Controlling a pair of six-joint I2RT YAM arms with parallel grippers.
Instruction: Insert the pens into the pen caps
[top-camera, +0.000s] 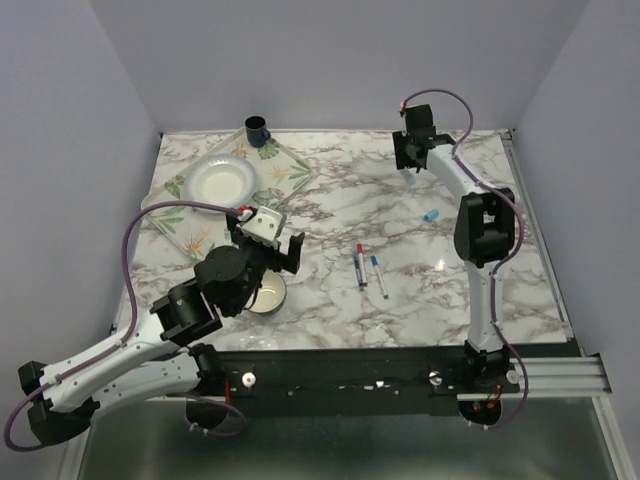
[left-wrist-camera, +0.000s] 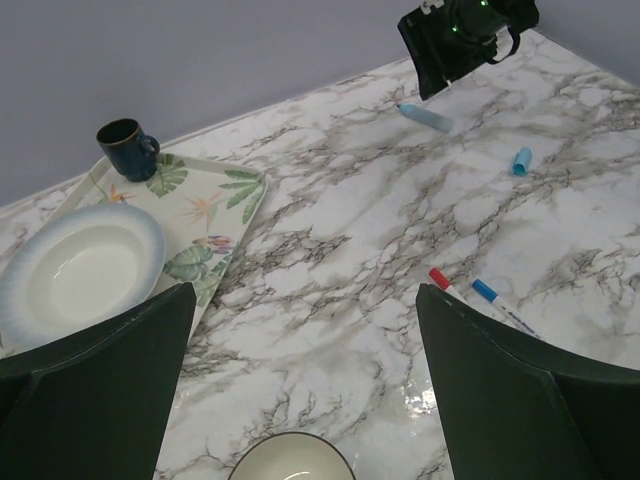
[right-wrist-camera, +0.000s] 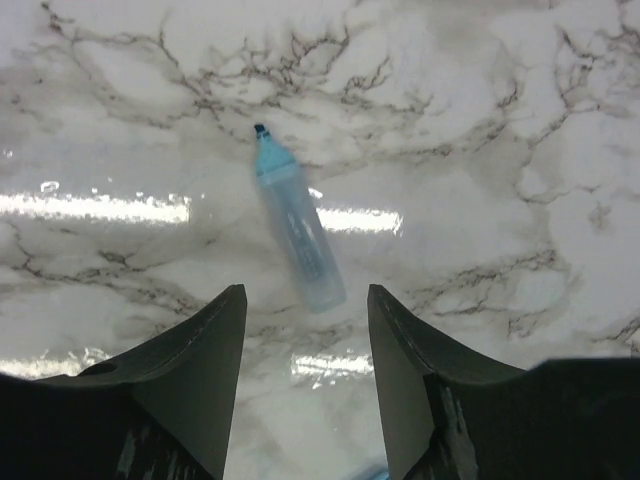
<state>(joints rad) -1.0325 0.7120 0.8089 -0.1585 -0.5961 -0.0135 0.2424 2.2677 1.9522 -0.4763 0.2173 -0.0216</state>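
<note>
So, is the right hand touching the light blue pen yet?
Apart. In the right wrist view the light blue pen lies on the table, its end between the open fingers of the right hand, a clear gap either side.

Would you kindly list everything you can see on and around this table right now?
table: one, white-grey marble, under everything
tray: one, floral, far left
plate: one, white with blue rim, on tray
mug: one, dark blue, at tray's far corner
small bowl: one, white, near left
thin pens: three, white with red and blue ends, centre
thick pen: one, light blue, far right
cap: one, light blue, right of centre
left claw: black, open, above small bowl
right claw: black, open, over thick pen
</note>
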